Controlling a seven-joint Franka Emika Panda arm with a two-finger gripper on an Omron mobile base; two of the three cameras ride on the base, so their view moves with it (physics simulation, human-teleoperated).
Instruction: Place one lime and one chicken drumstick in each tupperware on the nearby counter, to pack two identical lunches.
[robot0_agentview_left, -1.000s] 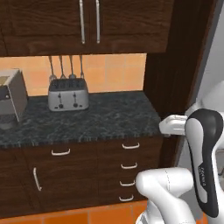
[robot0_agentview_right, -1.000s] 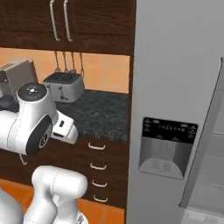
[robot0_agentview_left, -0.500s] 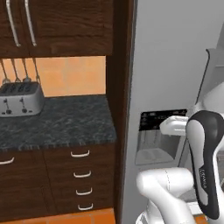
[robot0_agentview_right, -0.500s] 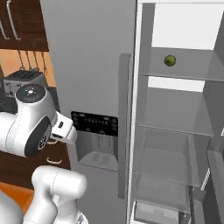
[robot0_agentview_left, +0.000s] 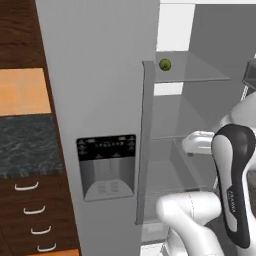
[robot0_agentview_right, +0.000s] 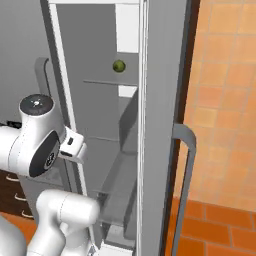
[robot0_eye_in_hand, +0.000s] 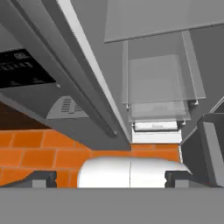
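Observation:
A small green lime (robot0_agentview_left: 165, 64) rests on the upper glass shelf (robot0_agentview_left: 200, 75) inside the open fridge; the right base view has the lime (robot0_agentview_right: 118, 66) on that shelf. My gripper (robot0_eye_in_hand: 111, 178) is open, both dark fingertips (robot0_eye_in_hand: 43, 178) spread wide with nothing between them. The hand (robot0_agentview_left: 200, 142) hovers in front of the fridge's middle shelves, well below the lime. A strip of the marbled counter (robot0_agentview_left: 25, 145) lies at the far left. The chicken drumstick and the tupperware are out of view.
The closed fridge door with its dispenser panel (robot0_agentview_left: 106, 165) and tall handle (robot0_agentview_left: 145, 145) stands left of the opening. The other door (robot0_agentview_right: 165, 125) hangs open with a handle (robot0_agentview_right: 186, 165). Clear drawers (robot0_eye_in_hand: 157, 87) sit low inside. Dark cabinet drawers (robot0_agentview_left: 30, 215) are below the counter.
The whole picture has swept right as the base turned: counter and toaster slid off to the left, and the open fridge has come into view. The gripper stays open.

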